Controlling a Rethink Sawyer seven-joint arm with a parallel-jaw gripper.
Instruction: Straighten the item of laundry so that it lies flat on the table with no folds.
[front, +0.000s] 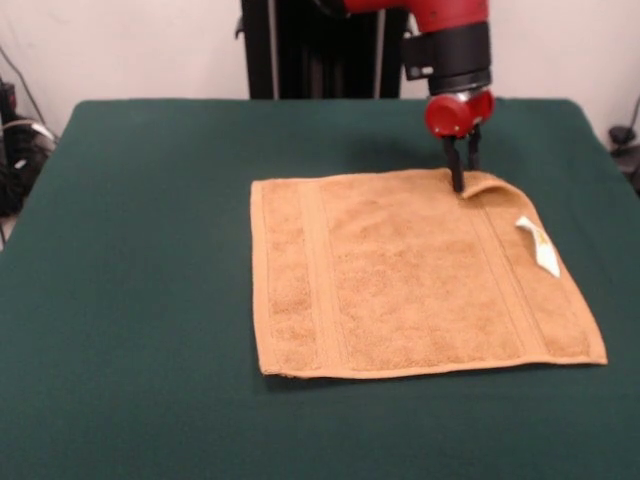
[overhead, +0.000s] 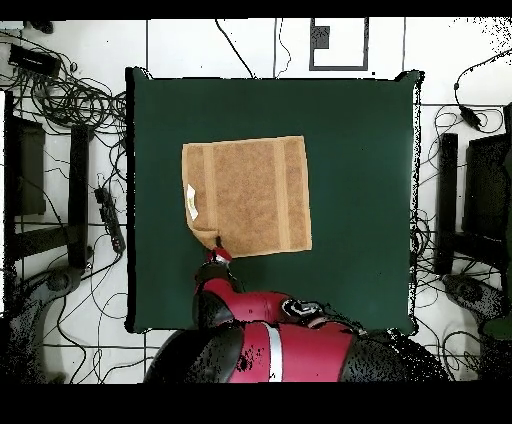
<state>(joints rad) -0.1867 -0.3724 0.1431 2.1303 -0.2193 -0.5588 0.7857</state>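
The orange-tan towel lies spread out near the middle of the dark green table. It is almost flat. Its far right corner is humped up and slightly curled. Its white care tag lies on top near the right edge. My gripper points down at a slant at that far right corner and is shut on the towel's edge there. In the overhead view the towel is a flat square, and the gripper sits at its lower left corner, next to the tag.
The black pedestal stands behind the table's far edge. Cables and black stands surround the table on the floor. Green table surface shows on all sides of the towel.
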